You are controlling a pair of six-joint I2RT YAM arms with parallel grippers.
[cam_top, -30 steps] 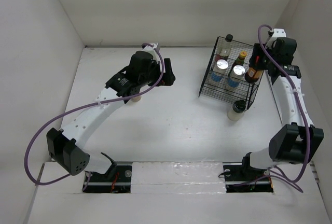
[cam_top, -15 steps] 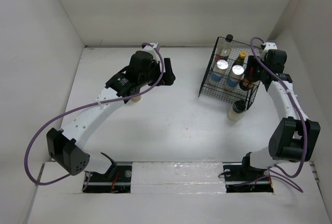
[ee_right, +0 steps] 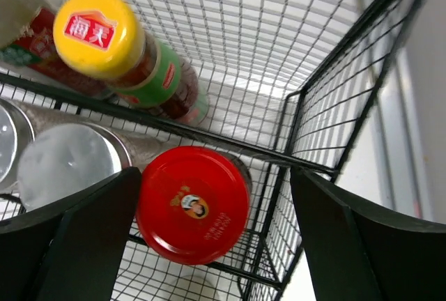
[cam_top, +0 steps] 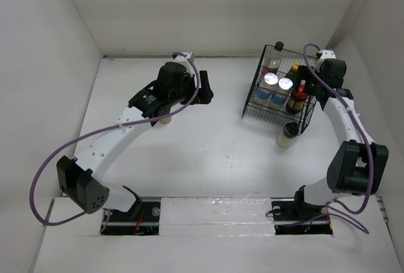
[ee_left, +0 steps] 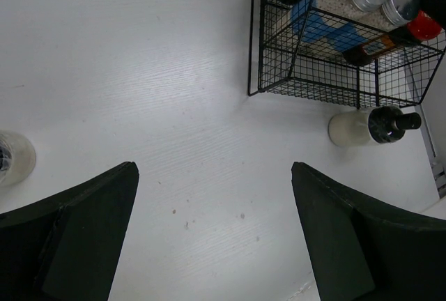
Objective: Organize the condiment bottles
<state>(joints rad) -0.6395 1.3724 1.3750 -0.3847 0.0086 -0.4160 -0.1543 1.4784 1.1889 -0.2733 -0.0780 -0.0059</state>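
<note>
The black wire rack (cam_top: pixel 255 106) at the back right holds several condiment bottles: two silver-lidded ones (cam_top: pixel 270 79), a yellow-capped bottle (ee_right: pixel 97 33), a tall black-capped one (cam_top: pixel 278 47) and the red-lidded jar (ee_right: pixel 193 203). My right gripper (ee_right: pixel 216 175) hangs open over the rack's right end, a finger on each side of the red lid, with a gap at the right finger. One pale dark-capped bottle (cam_top: pixel 288 134) stands on the table in front of the rack. Another pale bottle (cam_top: pixel 165 119) sits under my left arm. My left gripper (ee_left: pixel 214 168) is open and empty above bare table.
White walls close in the table at the back and on both sides. The rack (ee_left: pixel 313 81) stands close to the right wall. Purple cables loop from both arms. In the left wrist view, the pale bottle (ee_left: pixel 10 158) shows at the left edge.
My right gripper has brought the red-lidded jar down into the rack's right end and opened its jaws off it. The left arm has not moved.
</note>
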